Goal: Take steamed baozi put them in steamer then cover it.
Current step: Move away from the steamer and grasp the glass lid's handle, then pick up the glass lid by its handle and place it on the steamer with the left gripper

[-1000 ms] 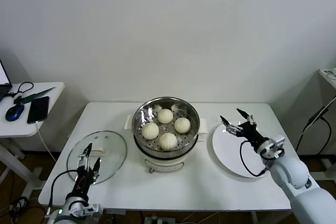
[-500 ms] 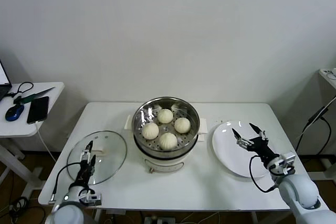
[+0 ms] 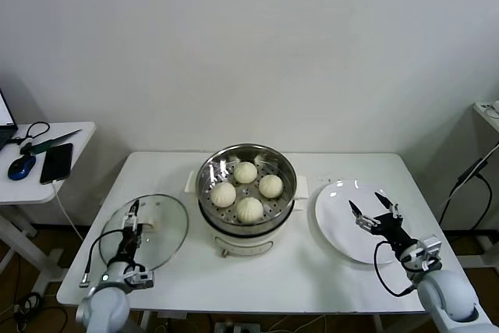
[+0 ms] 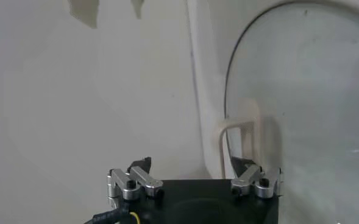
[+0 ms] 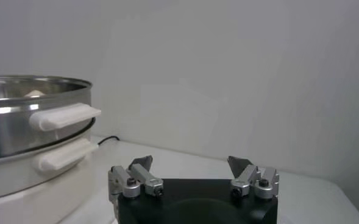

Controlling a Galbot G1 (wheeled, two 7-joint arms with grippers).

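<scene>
A: Where are the steamed baozi (image 3: 247, 189) sitting?
B: All four are sitting in the steamer (image 3: 246, 163), middle of the frame.
A: And the cover (image 3: 160, 225)?
B: It is lying lower left. The left gripper (image 3: 129, 233) is hanging over it, jaws narrow. The right gripper (image 3: 373, 212) is hanging over the white plate (image 3: 337, 225), jaws wide, holding nothing.

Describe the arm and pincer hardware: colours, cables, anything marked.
Both arms have rounded light grey shells. The left pincer and right pincer are black, with thin dark fingers; the wrist views show silver metal finger links with black screws on a black block. A black cable loops beside each wrist, and a yellowish wire shows at the left one. No markings are legible.
</scene>
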